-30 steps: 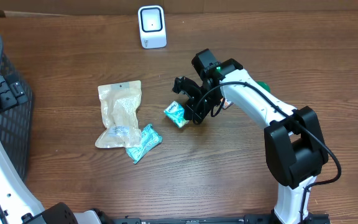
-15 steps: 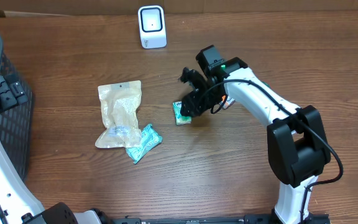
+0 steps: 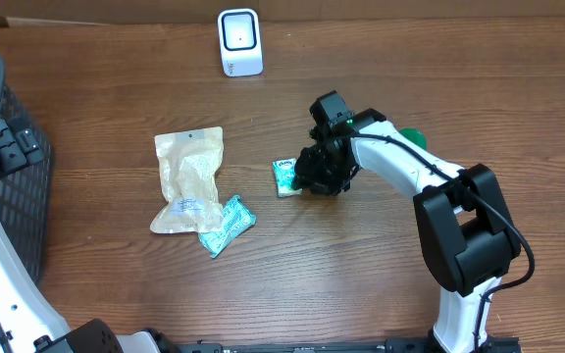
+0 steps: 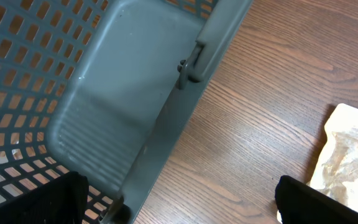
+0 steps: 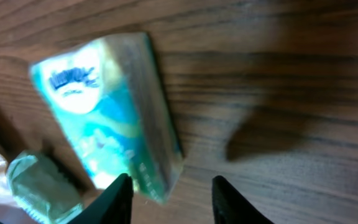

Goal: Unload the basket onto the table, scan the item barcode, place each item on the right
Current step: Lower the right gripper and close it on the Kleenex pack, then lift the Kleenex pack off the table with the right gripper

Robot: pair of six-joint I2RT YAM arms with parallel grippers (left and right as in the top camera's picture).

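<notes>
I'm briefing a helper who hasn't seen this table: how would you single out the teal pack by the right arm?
From the white scanner at the far edge, come toward the right end effector mid-table. The small teal pack lies at its fingertips, alone on bare wood; the other teal packet touches a beige pouch.

Noted scanner [image 3: 240, 42] at table [image 3: 479, 69] far edge, basket [image 3: 18, 186] at left edge, pouch [image 3: 188, 180] left of centre with packet [image 3: 227, 226] touching its near corner, tissue pack [image 3: 285, 177] mid-table just left of right gripper [image 3: 305, 179].
</notes>
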